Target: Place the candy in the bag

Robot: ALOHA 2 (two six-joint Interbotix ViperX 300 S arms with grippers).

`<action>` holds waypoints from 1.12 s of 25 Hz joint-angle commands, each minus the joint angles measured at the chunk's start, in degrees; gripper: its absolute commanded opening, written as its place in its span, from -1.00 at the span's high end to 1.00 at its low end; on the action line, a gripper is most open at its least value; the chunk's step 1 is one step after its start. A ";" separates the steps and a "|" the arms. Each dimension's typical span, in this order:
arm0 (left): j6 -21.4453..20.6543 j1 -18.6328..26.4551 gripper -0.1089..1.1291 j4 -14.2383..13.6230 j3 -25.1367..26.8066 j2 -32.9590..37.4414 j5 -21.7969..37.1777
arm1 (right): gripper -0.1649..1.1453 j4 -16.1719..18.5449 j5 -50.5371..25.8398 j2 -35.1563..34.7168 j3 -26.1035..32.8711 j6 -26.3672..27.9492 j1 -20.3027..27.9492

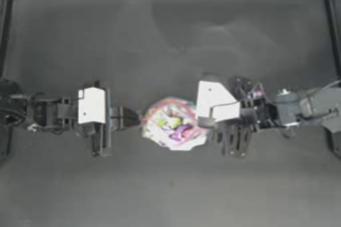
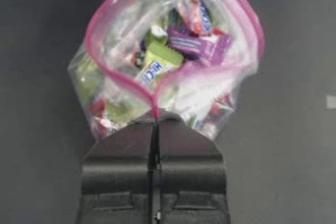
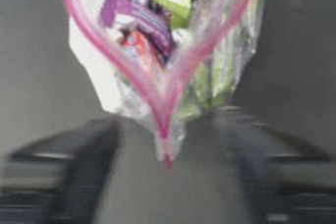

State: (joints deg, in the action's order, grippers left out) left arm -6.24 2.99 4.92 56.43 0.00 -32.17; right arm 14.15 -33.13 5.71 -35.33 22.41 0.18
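The bag (image 1: 174, 124) stands in the middle of the table, its pink-strip mouth pulled open, with colourful sweets inside. My left gripper (image 1: 135, 119) is shut on the left end of the mouth strip; the left wrist view shows the closed jaws (image 2: 155, 120) pinching the pink strip of the bag (image 2: 131, 46). My right gripper (image 1: 205, 121) is at the bag's right end. In the right wrist view its jaws (image 3: 167, 142) stand wide apart around the strip's corner on the bag (image 3: 164, 120). A small pink-and-white speck (image 1: 256, 93) by the right arm may be the candy; I cannot tell.
The dark table (image 1: 166, 37) is bounded by a raised frame along its far edge and both sides. Both arms lie level across the middle, left from the left side, right from the right side.
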 commanded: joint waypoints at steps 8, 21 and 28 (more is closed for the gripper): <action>0.00 -0.09 0.77 0.09 -1.05 0.88 -0.35 | -0.80 -0.88 -1.85 3.96 3.78 -1.49 -0.44; -0.18 0.00 0.77 0.09 -1.05 0.88 -0.35 | -0.80 -6.50 -12.57 10.81 7.21 -9.58 -0.44; -0.18 -0.09 0.77 0.09 -1.05 0.88 -0.35 | -0.80 -6.50 -13.27 15.47 4.75 -9.32 -0.44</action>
State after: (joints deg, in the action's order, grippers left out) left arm -6.33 2.99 4.83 56.43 0.00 -32.17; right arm 7.65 -46.58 19.16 -30.76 12.92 -0.26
